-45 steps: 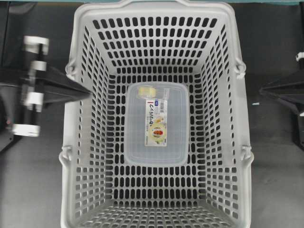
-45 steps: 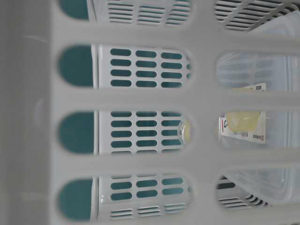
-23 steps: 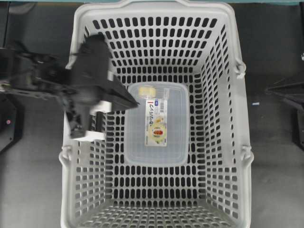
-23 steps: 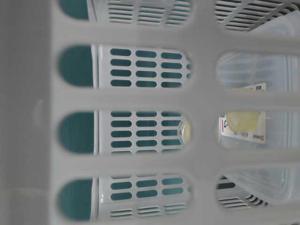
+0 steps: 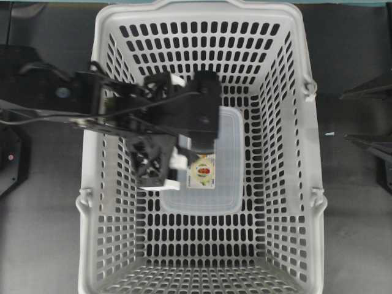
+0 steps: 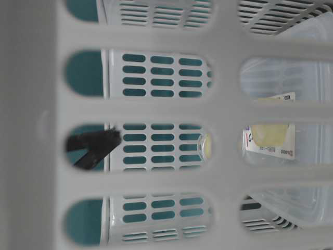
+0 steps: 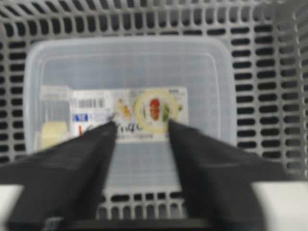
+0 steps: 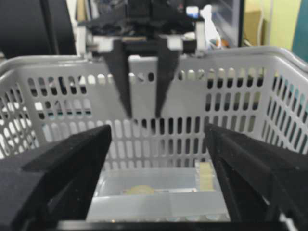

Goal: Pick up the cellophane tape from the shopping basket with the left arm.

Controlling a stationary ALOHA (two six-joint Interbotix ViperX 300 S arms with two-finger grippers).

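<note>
The cellophane tape [image 7: 52, 133] is a small yellowish roll lying on the lid of the large clear labelled box [image 7: 144, 72] on the floor of the light-grey shopping basket [image 5: 288, 184]. It also shows in the right wrist view [image 8: 207, 175] and the table-level view [image 6: 206, 146]. In the overhead view it shows just beyond my left gripper. My left gripper [image 7: 139, 126] is open and empty, held above the box, with the tape ahead of its fingertips, nearer the right finger. The left gripper also shows overhead [image 5: 207, 125] and in the right wrist view [image 8: 143, 114]. My right gripper [image 8: 158, 129] is open outside the basket.
The clear box [image 5: 226, 177] fills the middle of the basket floor. The basket walls [image 8: 240, 96] rise high around it, with hinged handles at the rim [image 5: 309, 89]. A dark left fingertip [image 6: 96, 146] shows through a wall hole. The right gripper [image 5: 343, 117] sits at the right edge.
My left arm has swung right, from outside the basket's left wall to over the rim and above the clear box. The tape and box have not moved. The right arm stays nearly still.
</note>
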